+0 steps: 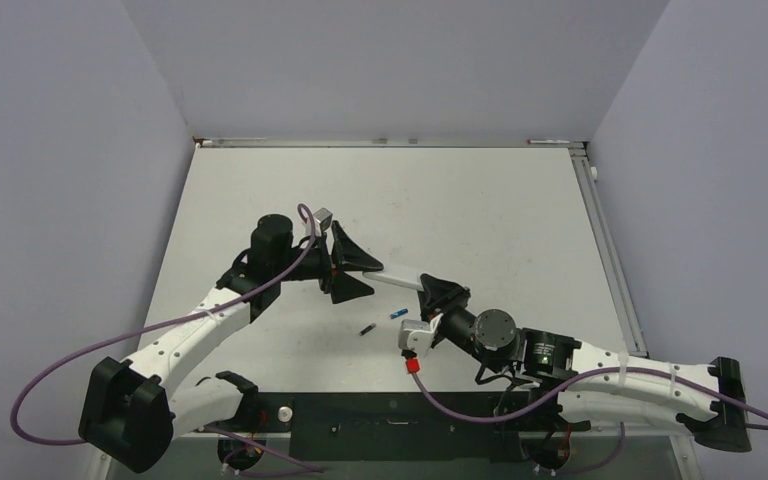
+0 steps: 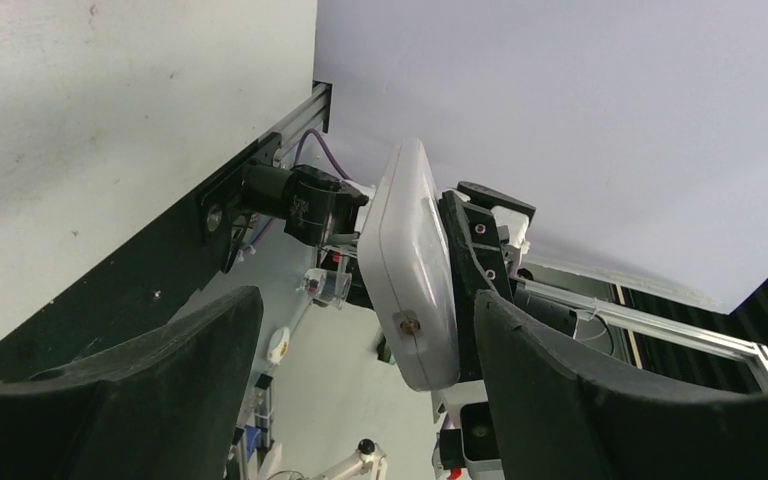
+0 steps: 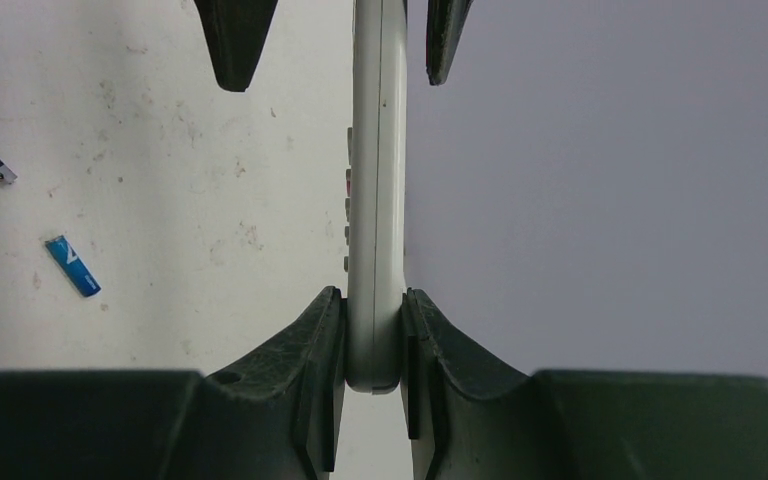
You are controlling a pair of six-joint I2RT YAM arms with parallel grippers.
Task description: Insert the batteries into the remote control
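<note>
The remote control (image 1: 400, 281) hung mid-air, long axis running arm to arm; your right gripper (image 3: 373, 310) clamped one end; your left gripper (image 1: 372, 274) straddled the other, fingers apart; blue battery (image 1: 398, 312) and dark battery (image 1: 367, 328) lay on the table (image 1: 500, 200) just below.

remote control (image 1: 400, 281) above table (image 1: 510, 220) | batteries (image 1: 397, 312) on table, just before it

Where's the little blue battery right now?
In the top view the blue battery lies on the table near the middle, just on the near side of the remote, with the dark battery at its left.
</note>
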